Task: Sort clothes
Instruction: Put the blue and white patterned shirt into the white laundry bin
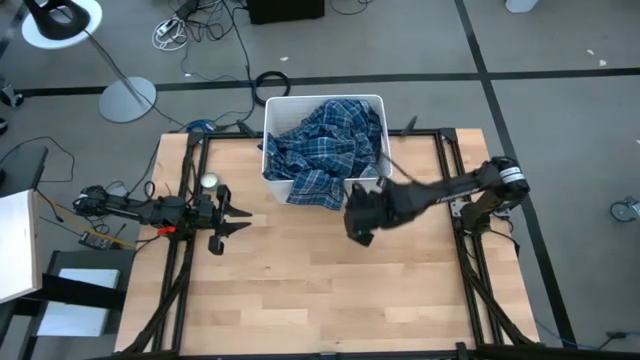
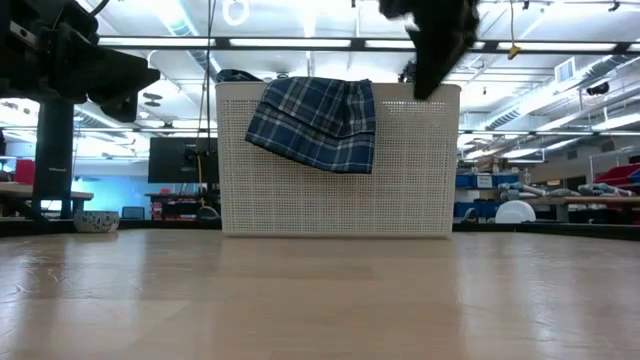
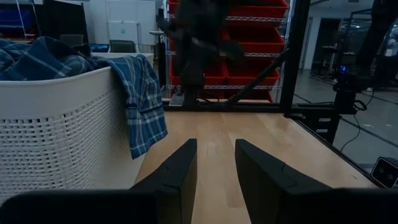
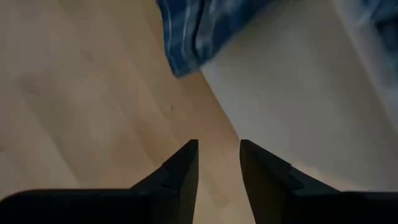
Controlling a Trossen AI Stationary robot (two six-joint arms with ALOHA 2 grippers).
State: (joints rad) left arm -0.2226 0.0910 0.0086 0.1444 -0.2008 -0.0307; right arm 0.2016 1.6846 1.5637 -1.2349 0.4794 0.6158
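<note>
The blue-and-white plaid shirt (image 1: 325, 150) is lying heaped in the white bin (image 1: 272, 110) at the far middle of the table (image 1: 320, 300), and one flap of it is hanging over the bin's near wall, likely because the cloth is too bulky to settle fully inside. The right claw (image 1: 362, 228) is hovering just in front of the bin's near right corner, above bare wood, with its two fingers (image 4: 180, 171) standing a narrow gap apart and nothing between them; judging by that, it is either finishing a drop or lining up to tuck the loose flap in. The left claw (image 1: 238, 220) is waiting well to the left of the bin, high over the table and pointing toward it, its fingers likewise apart and carrying nothing, so it is staying out of the working arm's way. Counting what is showing: one garment, the plaid shirt, one bin, two arms. No other clothes are showing on the table, and whether more are lying under the shirt is impossible to tell.
</note>
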